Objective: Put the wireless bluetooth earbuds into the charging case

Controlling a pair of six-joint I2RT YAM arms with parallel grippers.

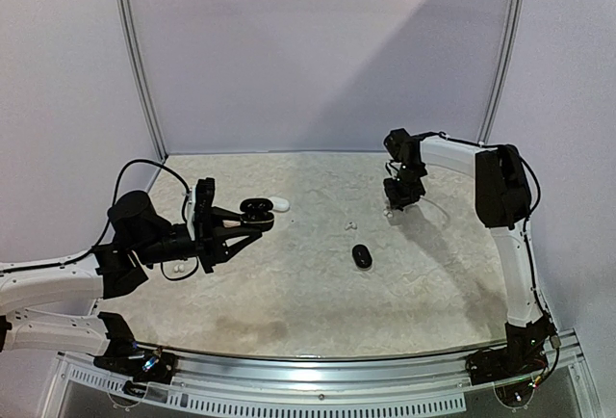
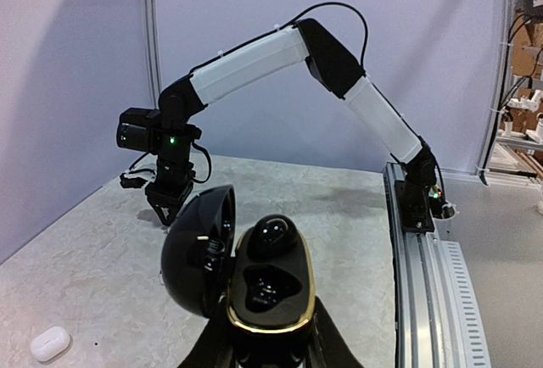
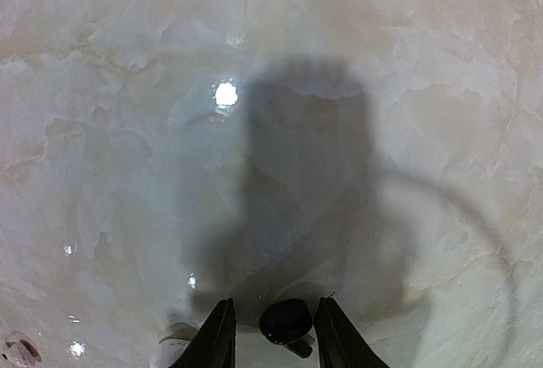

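A glossy black charging case [image 2: 273, 315] with a gold rim stands open, its lid [image 2: 197, 253] swung to the left, and my left gripper [image 2: 271, 349] is shut on its base. One black earbud [image 2: 271, 234] sits in the upper socket; the lower socket [image 2: 270, 287] is empty. In the top view the case [image 1: 254, 210] hangs above the table's left half. My right gripper [image 3: 276, 336] points down at the far right [image 1: 399, 198], open, its fingers straddling a black earbud [image 3: 284, 319] on the table with a gap on each side. A white earbud [image 3: 174, 338] lies just left of the left finger.
A white case [image 1: 279, 204] lies just beyond the held case. A closed black case [image 1: 362, 256] sits mid-table, with small white earbuds [image 1: 350, 224] behind it and more white pieces [image 1: 176, 269] under my left arm. Another white earbud [image 3: 17, 351] lies at the right wrist view's lower left corner.
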